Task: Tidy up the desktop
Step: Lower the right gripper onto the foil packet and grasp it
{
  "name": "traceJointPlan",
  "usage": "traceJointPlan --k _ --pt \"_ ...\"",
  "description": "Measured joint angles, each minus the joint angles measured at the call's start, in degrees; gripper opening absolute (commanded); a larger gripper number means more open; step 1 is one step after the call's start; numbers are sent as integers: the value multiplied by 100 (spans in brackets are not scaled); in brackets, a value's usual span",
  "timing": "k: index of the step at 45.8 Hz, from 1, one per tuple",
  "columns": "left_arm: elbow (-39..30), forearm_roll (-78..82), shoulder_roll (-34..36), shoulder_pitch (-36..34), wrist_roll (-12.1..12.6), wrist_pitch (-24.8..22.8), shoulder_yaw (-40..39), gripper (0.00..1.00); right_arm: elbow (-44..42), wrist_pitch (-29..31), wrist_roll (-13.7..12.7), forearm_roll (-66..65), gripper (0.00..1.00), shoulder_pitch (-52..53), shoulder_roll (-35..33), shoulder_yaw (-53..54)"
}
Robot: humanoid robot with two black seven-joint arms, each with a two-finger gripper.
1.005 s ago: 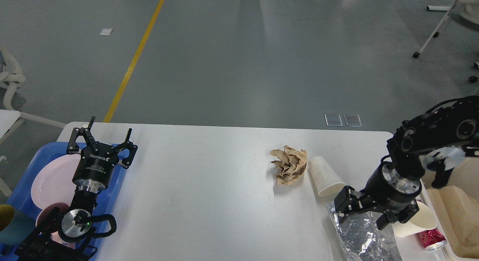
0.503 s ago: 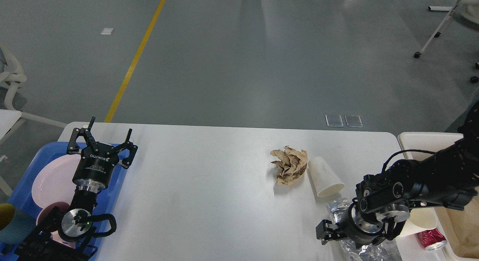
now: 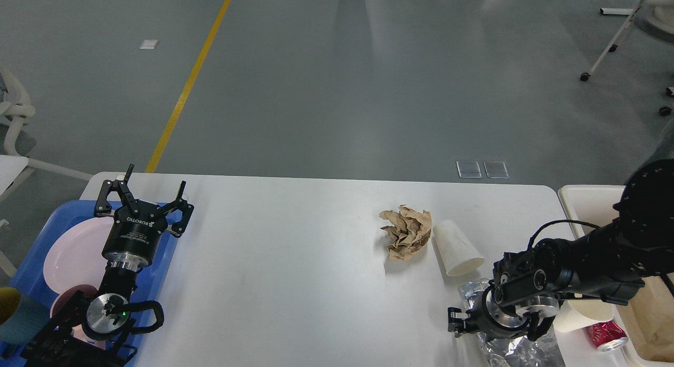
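A: Left gripper point(image 3: 142, 196) is seen raised over the near-left part of the surface point(image 3: 295, 261), above the edge of the blue tray point(image 3: 163, 261). Its fingers are spread wide, with nothing between them.

B: Noted. Tray contents?

A: A pink plate point(image 3: 73, 251) is lying in the tray; a smaller pink dish point(image 3: 66, 298) is partly hidden by the arm.

B: Right gripper point(image 3: 463, 325)?

A: It is seen low at the near-right edge, pointing down over a crinkled foil bag point(image 3: 521, 351). Whether its fingers are spread or pressed together cannot be told.

B: Other items on the white surface?

A: A crumpled brown paper ball point(image 3: 405, 232) is touching a paper cup on its side point(image 3: 455, 248). A second cup point(image 3: 579, 314) and a red can point(image 3: 605, 336) are lying near the right edge, beside a beige bin point(image 3: 584, 204).
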Motion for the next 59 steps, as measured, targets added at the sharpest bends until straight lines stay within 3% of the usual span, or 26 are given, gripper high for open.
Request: traceJointPlan --k 14,19,59 --pt "0 0 0 0 2 0 0 96 -130 -22 -7 42 8 -124 14 -49" --pt "0 0 0 0 2 0 0 96 -126 -26 -10 61 0 -136 -2 -50" --pt "0 0 0 0 2 0 0 96 -197 -122 34 1446 0 -253 80 170"
